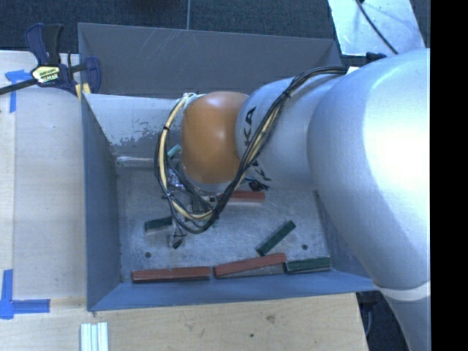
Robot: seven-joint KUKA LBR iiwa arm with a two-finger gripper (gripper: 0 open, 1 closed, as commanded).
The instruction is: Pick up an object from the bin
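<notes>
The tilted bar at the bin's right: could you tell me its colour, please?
The tilted bar is dark green; camera view.

The orange cover (pixel 210 136) and its cable loops (pixel 191 212) sit right over the gripper (pixel 176 238). Just a dark tip pokes out low over the floor, too small to read. A dark green block (pixel 156 225) beside it has its right end tucked behind the cables. Further right, a red-brown block (pixel 247 195) shows as a mere sliver, the rest under the arm (pixel 329 145). That big silver body covers the right wall and far right corner of the bin (pixel 102 196) and runs off the right and bottom edges. Whatever lies under the cover can't be told.
</notes>
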